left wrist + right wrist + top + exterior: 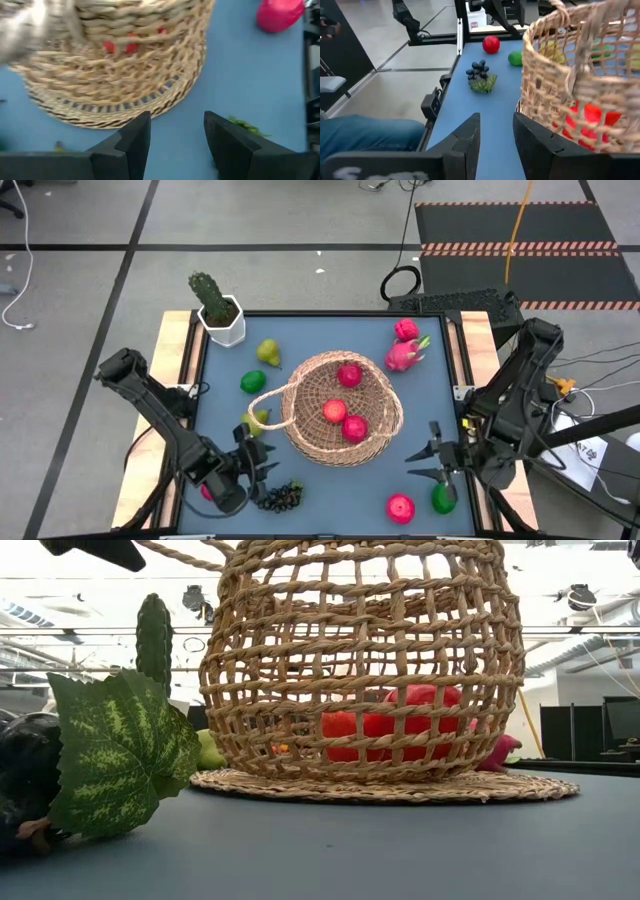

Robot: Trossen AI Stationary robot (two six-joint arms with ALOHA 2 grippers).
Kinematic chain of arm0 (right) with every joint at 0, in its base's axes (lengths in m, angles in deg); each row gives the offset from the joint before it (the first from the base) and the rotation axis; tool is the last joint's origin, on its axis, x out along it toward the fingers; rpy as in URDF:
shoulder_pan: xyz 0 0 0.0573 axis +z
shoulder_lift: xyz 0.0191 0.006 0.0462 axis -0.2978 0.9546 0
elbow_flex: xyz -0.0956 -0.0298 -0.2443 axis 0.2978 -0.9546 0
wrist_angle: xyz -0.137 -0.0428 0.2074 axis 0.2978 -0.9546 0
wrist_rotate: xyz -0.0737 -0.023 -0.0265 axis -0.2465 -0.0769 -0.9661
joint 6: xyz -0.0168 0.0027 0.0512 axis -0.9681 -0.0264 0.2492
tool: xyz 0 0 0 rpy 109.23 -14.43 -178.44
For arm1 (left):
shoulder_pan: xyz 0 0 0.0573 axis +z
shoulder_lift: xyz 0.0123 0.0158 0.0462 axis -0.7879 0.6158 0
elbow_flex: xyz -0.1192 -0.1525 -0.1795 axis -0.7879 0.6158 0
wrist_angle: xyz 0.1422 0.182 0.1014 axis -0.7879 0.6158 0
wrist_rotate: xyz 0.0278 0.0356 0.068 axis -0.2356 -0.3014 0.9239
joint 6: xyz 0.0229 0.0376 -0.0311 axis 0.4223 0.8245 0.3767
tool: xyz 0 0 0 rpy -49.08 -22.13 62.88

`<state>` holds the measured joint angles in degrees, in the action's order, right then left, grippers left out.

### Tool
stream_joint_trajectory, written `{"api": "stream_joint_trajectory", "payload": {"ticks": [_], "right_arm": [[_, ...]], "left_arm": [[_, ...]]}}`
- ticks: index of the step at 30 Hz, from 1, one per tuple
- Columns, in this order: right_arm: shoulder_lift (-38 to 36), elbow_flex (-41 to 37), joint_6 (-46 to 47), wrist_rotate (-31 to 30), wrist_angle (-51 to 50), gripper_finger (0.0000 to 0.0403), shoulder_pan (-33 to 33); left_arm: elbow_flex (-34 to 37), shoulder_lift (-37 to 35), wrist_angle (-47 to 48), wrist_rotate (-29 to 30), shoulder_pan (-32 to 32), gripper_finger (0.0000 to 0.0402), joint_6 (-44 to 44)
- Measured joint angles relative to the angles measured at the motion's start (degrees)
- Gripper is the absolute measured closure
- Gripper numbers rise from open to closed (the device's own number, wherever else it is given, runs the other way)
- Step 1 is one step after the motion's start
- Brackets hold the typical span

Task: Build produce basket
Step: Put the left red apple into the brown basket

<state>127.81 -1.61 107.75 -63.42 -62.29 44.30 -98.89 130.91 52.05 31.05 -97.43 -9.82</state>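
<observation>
The basket (340, 408) sits mid-counter (440, 395) with three red apples (348, 418) already inside, so both pincers hang at its near side, left pincer (258, 463) and right pincer (432, 460) each partly open and empty, likely ready for more loose produce.

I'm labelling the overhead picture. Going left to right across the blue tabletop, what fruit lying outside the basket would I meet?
Green lime → yellow-green pear → dark grape bunch → red apple → pink dragon fruit → green lime by the right gripper.
</observation>
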Motion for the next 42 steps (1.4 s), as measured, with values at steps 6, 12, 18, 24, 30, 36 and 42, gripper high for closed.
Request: {"api": "stream_joint_trajectory", "payload": {"ticks": [6,12,18,24,30,36,42], "right_arm": [[0.02,-4.17,-0.34,0.30,4.13,0.0291,0.00],[0.06,-6.46,3.75,0.39,4.27,0.0291,0.00],[2.11,-9.21,4.96,2.01,9.58,0.0291,-0.02],[3.67,-9.31,3.09,1.84,12.09,0.0291,-0.02],[5.24,-9.31,-0.05,1.81,14.01,0.0291,-0.02],[6.23,-9.31,0.20,1.83,13.98,0.0291,-0.02],[6.34,-9.31,0.22,1.88,14.00,0.0291,-0.02]], "left_arm": [[2.38,0.04,-10.00,-0.16,-0.33,0.0218,3.74],[4.59,0.04,-17.98,-2.17,-1.14,0.0218,9.08],[8.45,0.04,-27.37,-4.11,-3.15,0.0217,14.10],[10.84,0.07,-25.33,-9.27,-6.20,0.0217,3.11],[8.04,0.07,-12.60,-16.60,-8.25,0.0212,-10.17],[6.76,0.07,-1.32,-24.12,-9.63,0.0148,-19.90],[6.76,0.07,6.65,-31.04,-11.11,0.0050,-27.63]]}}
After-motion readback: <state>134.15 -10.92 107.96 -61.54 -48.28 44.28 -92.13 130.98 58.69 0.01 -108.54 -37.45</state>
